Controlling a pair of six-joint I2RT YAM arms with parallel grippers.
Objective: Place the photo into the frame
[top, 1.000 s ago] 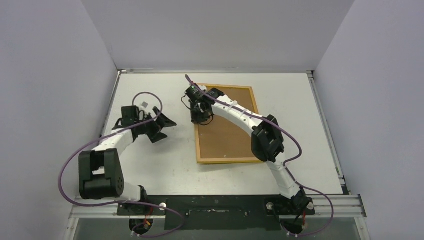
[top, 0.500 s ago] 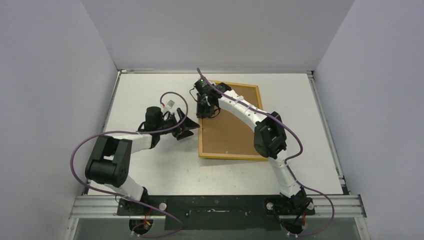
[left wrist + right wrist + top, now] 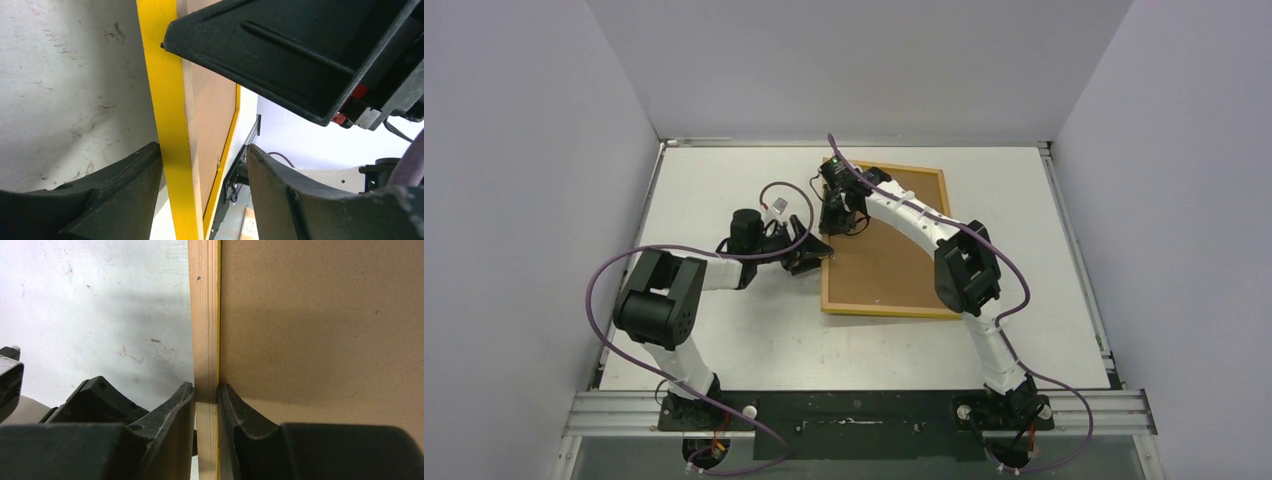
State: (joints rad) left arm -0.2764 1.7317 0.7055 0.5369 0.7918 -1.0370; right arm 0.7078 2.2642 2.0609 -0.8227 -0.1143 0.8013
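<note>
The frame [image 3: 884,312] is back-up with its left side held off the table, its brown backing board [image 3: 884,250] filling it. The photo is out of view. My right gripper [image 3: 832,222] is shut on the frame's left rail about halfway along; in the right wrist view its fingers [image 3: 186,405] pinch the light wood rail [image 3: 205,315] beside the board [image 3: 320,315]. My left gripper [image 3: 817,252] stands open astride the same rail lower down. In the left wrist view the yellow edge [image 3: 172,150] runs between the left gripper's [image 3: 204,150] jaws, close to one finger and apart from the other.
White walls close the table on the left, back and right. The two wrists are close together over the frame's left side. A metal rail [image 3: 864,410] with both arm bases runs along the near edge.
My left arm has swung right from the open table to the frame's left rail, and its jaws have narrowed around it. The right gripper has shifted the frame slightly away and turned it.
</note>
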